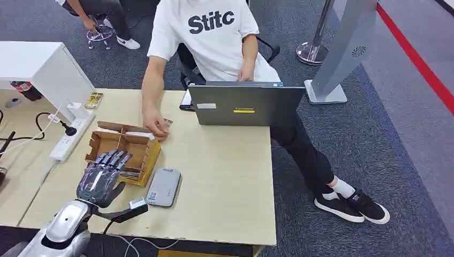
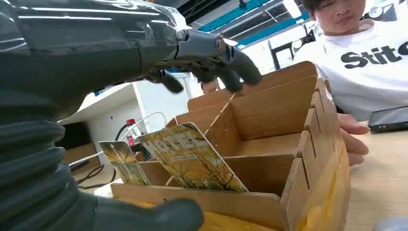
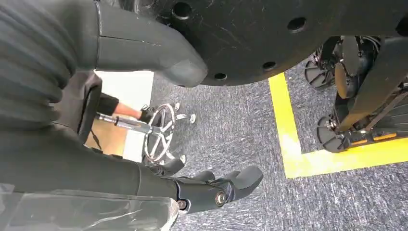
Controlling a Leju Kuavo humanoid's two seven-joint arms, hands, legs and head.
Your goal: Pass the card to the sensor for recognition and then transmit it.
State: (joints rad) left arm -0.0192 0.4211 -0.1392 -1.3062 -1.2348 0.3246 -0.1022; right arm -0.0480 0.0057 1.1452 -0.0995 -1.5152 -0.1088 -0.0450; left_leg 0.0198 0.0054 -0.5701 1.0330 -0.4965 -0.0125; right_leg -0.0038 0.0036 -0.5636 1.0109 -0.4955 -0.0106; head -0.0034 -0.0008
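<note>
The left hand (image 1: 101, 176) hovers over the near side of the divided brown cardboard box (image 1: 140, 156), fingers spread apart and holding nothing. Two yellow picture cards (image 2: 185, 156) lean upright in the box's near compartment. At the hand's 3 o'clock a flat grey card sensor (image 1: 163, 186) lies on the pale wooden surface (image 1: 225, 182). At the box's 1 o'clock, a person's hand (image 1: 155, 124) holds another card. The right hand (image 3: 211, 185) hangs above grey carpet, fingers loosely apart, empty.
</note>
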